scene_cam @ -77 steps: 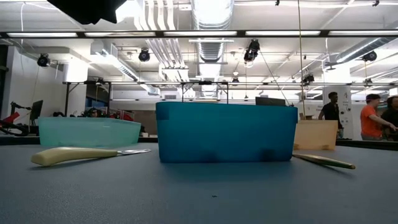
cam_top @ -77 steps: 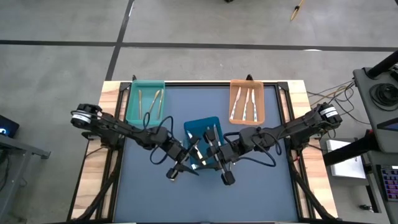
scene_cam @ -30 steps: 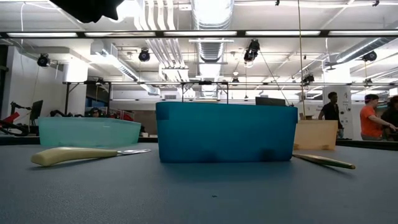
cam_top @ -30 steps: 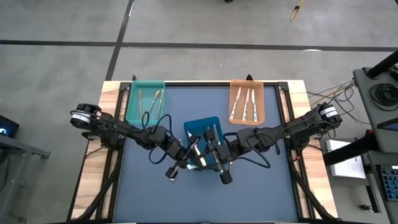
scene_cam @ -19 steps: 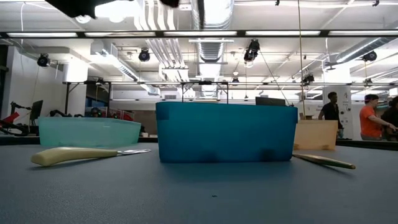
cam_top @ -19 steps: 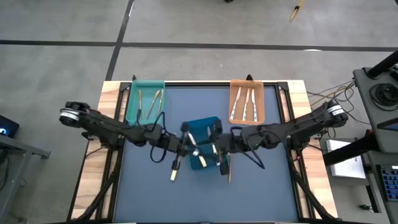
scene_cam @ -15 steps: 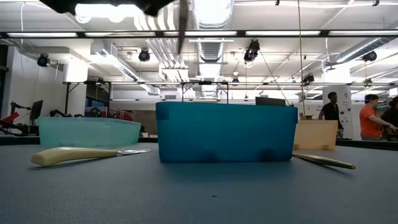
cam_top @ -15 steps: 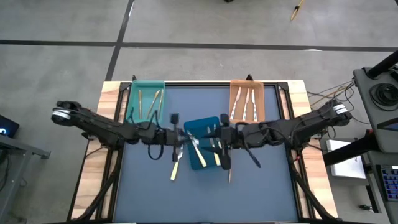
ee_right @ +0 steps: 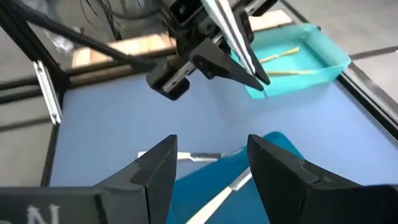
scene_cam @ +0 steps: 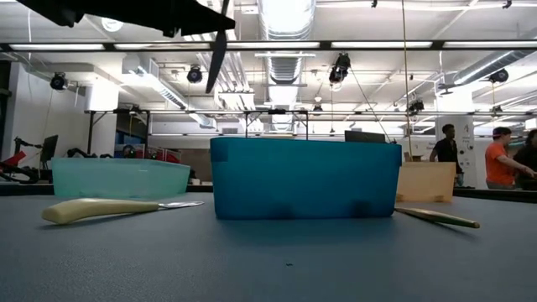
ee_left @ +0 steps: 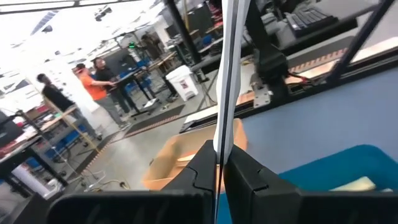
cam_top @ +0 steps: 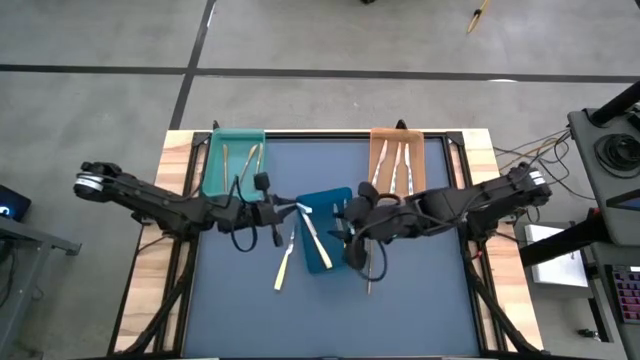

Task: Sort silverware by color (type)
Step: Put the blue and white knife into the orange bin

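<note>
On the table (cam_top: 240, 320), nearest the front, a cream-handled knife (cam_top: 283, 268) lay left of the blue tray (cam_top: 331, 199) and a slim gold-handled utensil (cam_top: 368, 277) lay right of it. The right pincer (cam_top: 352, 252) hovered spread over that tray's right edge, above a cream utensil (cam_top: 318, 238) inside. The left pincer (cam_top: 292, 207) was pinching a silvery utensil (ee_left: 225, 81) over the tray's left side. Farther back, the teal tray (cam_top: 233, 163) and orange tray (cam_top: 397, 160) each held sorted pieces.

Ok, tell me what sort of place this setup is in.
Most likely a robotics lab or workshop. The low view shows exposed ceiling ducts and strip lights above open floor, people standing at workstations in the background, and the left wrist view shows more benches and equipment racks.
</note>
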`<control>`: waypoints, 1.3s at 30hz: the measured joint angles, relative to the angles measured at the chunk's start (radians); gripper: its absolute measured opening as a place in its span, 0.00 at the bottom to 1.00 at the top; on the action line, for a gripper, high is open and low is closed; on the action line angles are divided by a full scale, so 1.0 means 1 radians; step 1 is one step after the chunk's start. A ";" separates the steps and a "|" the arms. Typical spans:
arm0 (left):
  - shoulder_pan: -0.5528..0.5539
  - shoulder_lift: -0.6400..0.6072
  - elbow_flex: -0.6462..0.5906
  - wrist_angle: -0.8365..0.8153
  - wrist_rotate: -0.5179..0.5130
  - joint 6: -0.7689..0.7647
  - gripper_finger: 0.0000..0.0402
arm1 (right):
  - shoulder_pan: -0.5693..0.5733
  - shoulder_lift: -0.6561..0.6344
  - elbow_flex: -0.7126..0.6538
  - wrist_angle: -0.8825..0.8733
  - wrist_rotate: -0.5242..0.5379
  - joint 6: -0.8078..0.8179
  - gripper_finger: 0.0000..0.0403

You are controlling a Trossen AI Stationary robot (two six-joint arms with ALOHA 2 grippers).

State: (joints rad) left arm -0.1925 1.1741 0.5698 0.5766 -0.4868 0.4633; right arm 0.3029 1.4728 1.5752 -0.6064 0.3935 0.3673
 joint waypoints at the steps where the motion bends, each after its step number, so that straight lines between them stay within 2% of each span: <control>1: 0.000 0.007 0.002 -0.001 0.005 0.000 0.00 | 0.001 0.025 0.034 -0.022 0.000 0.001 0.46; 9: -0.002 0.082 0.039 -0.001 0.078 0.000 0.00 | 0.000 0.251 0.428 -0.342 0.001 0.005 0.46; 17: -0.006 0.099 0.056 -0.005 0.113 -0.013 0.00 | 0.000 0.398 0.766 -0.604 0.051 0.045 0.46; 24: -0.007 0.095 0.056 0.002 0.115 -0.027 0.00 | 0.000 0.408 0.773 -0.599 0.046 -0.022 0.46; 30: -0.007 0.095 0.056 0.027 0.159 -0.036 0.00 | 0.000 0.408 0.773 -0.581 0.045 -0.074 0.46; 39: -0.007 0.126 0.057 0.060 0.174 -0.039 0.00 | 0.000 0.408 0.773 -0.542 0.045 -0.094 0.40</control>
State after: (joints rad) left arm -0.1993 1.3001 0.6266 0.6362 -0.3126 0.4244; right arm 0.3031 1.8805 2.3478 -1.1483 0.4385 0.2736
